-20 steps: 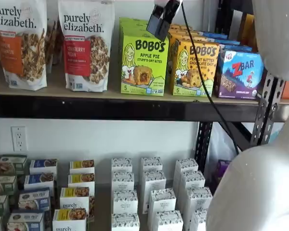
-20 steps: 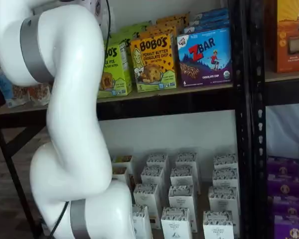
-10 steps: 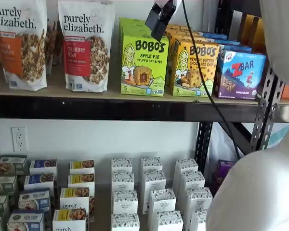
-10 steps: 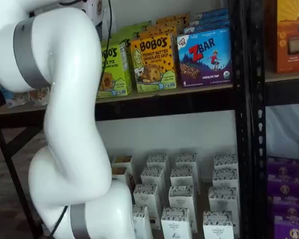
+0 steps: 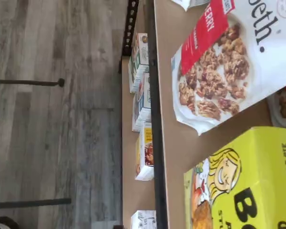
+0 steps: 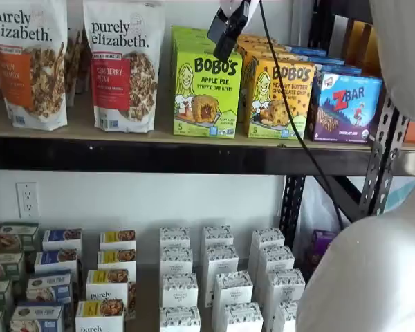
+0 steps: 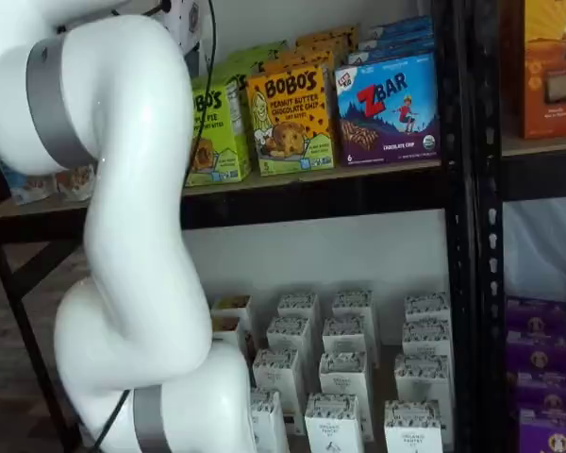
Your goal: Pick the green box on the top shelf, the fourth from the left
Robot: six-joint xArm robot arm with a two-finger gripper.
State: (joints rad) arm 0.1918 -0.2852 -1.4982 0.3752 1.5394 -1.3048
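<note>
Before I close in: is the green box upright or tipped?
Upright. The green box stands flat on the top shelf, its print level, untouched by the pincer.

Green box (image 6: 206, 97) at front edge of top shelf (image 6: 159, 153), face unobstructed from front. Right side: yellow-orange Bobo's carton (image 6: 279, 98) just beside, no visible gap for finger. Left side: narrow gap, then granola bag (image 6: 124, 66) — bare board shows betw. them in wrist view. More green cartons stacked behind, no room back there. Above box: open air; pincer (image 6: 226, 31) hangs by top front edge, cable (image 6: 290, 117) trails across yellow-orange carton. Fingers side-on, gap can't tell.
</note>
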